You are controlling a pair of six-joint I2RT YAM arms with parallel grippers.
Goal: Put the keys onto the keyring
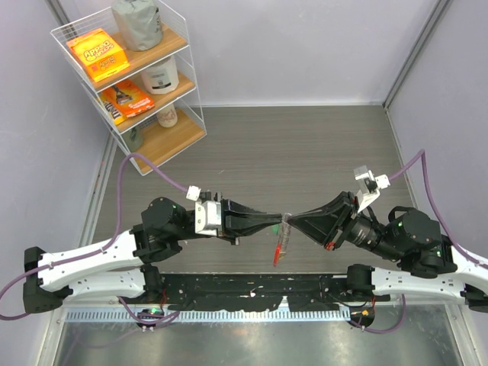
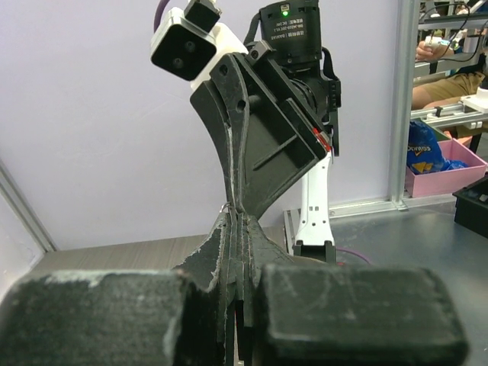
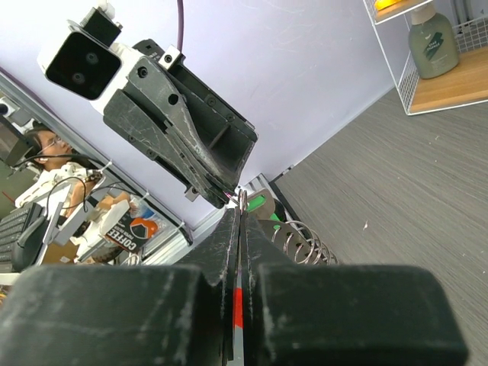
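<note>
Both grippers meet tip to tip above the middle of the table. My right gripper [image 1: 293, 219] [image 3: 241, 210] is shut on a thin silvery ring of the keyring [image 1: 279, 248]. The keyring's chain and red loop hang below the tips. In the right wrist view, red shows between the pads, silvery chain loops [image 3: 301, 240] lie beside them, and the green key head [image 3: 259, 202] sits at the ring. My left gripper [image 1: 279, 219] [image 2: 232, 217] is shut, with its tips against that ring. What it pinches is hidden. The yellow key is mostly out of view.
A white wire shelf [image 1: 130, 76] with orange boxes and bottles stands at the back left. A black rail [image 1: 252, 293] runs along the near edge between the arm bases. A pink bin [image 2: 446, 179] sits beyond the table's side.
</note>
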